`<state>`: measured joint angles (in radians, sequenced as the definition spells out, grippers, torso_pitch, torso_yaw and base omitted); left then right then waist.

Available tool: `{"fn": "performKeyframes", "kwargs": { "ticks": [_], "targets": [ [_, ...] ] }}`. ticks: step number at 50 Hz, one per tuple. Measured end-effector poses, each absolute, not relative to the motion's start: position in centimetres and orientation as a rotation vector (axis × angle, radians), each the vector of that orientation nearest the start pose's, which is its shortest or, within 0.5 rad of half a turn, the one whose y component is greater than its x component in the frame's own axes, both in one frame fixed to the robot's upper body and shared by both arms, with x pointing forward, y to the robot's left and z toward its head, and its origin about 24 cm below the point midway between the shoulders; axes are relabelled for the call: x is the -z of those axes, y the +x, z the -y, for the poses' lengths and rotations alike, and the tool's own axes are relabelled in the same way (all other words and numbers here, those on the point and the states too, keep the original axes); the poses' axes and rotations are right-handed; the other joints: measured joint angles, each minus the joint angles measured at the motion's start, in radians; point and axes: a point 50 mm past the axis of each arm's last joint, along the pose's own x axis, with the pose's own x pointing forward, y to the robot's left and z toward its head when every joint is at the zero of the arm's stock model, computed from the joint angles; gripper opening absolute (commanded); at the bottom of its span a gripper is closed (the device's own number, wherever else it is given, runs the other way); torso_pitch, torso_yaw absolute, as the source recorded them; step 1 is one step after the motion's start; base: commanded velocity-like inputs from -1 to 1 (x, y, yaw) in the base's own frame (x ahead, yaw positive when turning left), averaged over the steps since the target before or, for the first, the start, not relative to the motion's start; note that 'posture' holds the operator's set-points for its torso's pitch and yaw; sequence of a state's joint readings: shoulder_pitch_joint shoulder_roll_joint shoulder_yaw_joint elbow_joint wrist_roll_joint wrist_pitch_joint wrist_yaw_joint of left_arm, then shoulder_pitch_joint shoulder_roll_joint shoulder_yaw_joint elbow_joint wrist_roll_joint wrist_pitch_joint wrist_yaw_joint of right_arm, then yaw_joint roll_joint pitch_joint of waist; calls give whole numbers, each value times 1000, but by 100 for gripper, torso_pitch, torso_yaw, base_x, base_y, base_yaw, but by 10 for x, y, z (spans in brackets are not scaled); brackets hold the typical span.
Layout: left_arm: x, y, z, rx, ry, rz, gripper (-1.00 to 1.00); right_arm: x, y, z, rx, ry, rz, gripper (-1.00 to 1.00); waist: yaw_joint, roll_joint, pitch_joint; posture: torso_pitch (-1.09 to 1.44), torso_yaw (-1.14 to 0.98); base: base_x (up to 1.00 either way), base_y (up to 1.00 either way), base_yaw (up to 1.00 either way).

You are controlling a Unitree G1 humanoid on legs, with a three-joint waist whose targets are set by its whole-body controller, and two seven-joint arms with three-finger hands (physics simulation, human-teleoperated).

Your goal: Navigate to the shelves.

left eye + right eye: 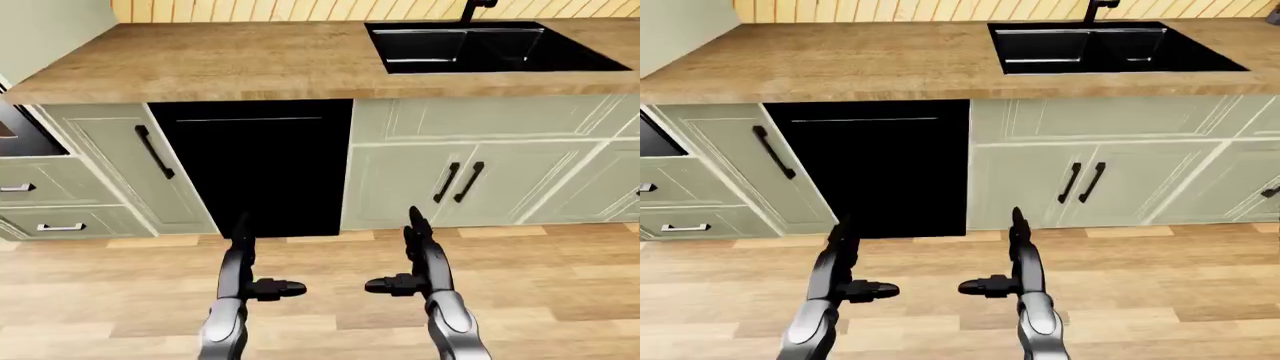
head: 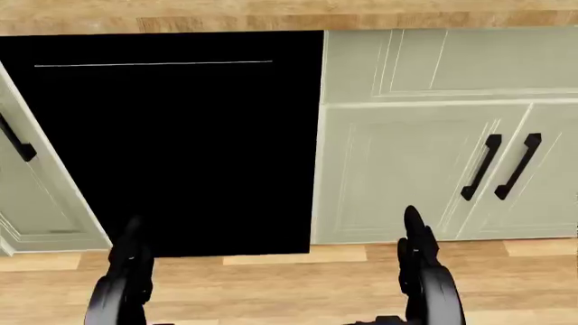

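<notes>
At the kitchen counter [image 1: 220, 64], no shelves in any view.
Left hand [image 1: 245, 281] and right hand [image 1: 415, 279] hang open and empty, facing the black dishwasher panel [image 1: 262, 169] beside the sink [image 1: 480, 45]; walking straight on risks bumping the cabinets [image 1: 470, 176].

Both forearms are glossy silver-grey and rounded; the left hand [image 1: 250, 281] and right hand [image 1: 415, 274] have slim, matte-black, jointed fingers.

A black sink [image 1: 490, 46] sits in the wooden countertop [image 1: 220, 64] above green cabinets [image 1: 450, 180].
</notes>
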<state>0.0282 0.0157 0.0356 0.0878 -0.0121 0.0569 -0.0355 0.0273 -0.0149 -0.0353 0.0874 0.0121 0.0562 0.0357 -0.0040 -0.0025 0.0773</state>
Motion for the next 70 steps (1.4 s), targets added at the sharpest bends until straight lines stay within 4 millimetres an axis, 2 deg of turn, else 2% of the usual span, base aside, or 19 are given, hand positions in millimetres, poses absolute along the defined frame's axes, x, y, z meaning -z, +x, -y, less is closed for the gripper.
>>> {"fn": "performKeyframes", "kwargs": {
  "ticks": [1,3,5,7,11,28,30,32,35,38,41,42,46,51,55,61,65,67,70],
  "targets": [
    [-13,245,-162,-10,-5,-153,100,-13,246,161,6,3,-153,100,-1,-4,-10,0,0,0,0,0],
    [-30,252,-162,-9,-7,-68,100,-28,251,161,4,2,-77,100,6,-4,-60,0,0,0,0,0],
    [-32,254,-162,-8,-11,-42,100,-29,253,159,-1,5,-60,100,7,-10,-42,0,0,0,0,0],
    [-25,252,-162,-8,-15,-74,100,-23,251,158,-6,5,-87,100,7,-8,-55,0,0,0,0,0],
    [-17,249,-162,-9,-23,-124,100,-16,249,160,-3,2,-128,100,8,-5,-53,0,0,0,0,0],
    [-21,251,-163,-16,-17,-103,100,-19,249,156,-24,-15,-103,100,7,-3,-73,0,0,0,-1,0],
    [-19,250,-164,-20,-14,-114,100,-18,249,155,-27,-12,-114,100,13,2,-65,0,0,0,-30,0],
    [-18,250,-167,-31,-11,-121,100,-18,249,153,-36,-11,-114,100,20,27,-54,0,0,0,-39,0],
    [-18,250,-168,-39,-8,-118,100,-18,249,152,-43,-13,-113,100,23,45,-62,0,0,0,-40,0],
    [-24,252,-167,-38,-4,-89,100,-21,251,153,-40,-16,-100,100,26,11,-58,0,0,0,-40,0],
    [-25,253,-167,-40,0,-80,100,-23,251,152,-42,-17,-89,100,25,-47,-58,0,0,0,-40,0],
    [-25,253,-165,-36,-5,-83,100,-23,251,154,-38,-23,-89,100,17,-51,-61,0,0,0,-40,0],
    [-16,250,-156,-4,-10,-129,100,-15,248,164,2,-33,-129,100,-1,-39,-47,0,0,0,-40,0],
    [-19,252,-163,-27,-1,-116,100,-18,250,159,-15,-31,-115,100,16,24,-32,0,0,0,-40,0],
    [-22,253,-164,-34,2,-96,100,-20,251,156,-29,-33,-105,100,22,74,-36,0,0,0,-40,0],
    [-13,249,-170,-57,8,-141,100,-12,248,151,-48,-26,-143,100,31,59,-54,0,0,0,-35,0],
    [-18,251,-169,-52,9,-116,100,-20,251,152,-42,-28,-105,100,30,-9,-47,0,0,0,-28,0],
    [-21,253,-168,-48,9,-100,100,-23,251,152,-41,-29,-91,100,21,-60,-59,0,0,0,-28,0],
    [-17,253,-158,-15,-6,-117,100,-17,249,162,-10,-39,-118,100,-1,-51,-55,0,0,0,-28,0]
  ]
}}
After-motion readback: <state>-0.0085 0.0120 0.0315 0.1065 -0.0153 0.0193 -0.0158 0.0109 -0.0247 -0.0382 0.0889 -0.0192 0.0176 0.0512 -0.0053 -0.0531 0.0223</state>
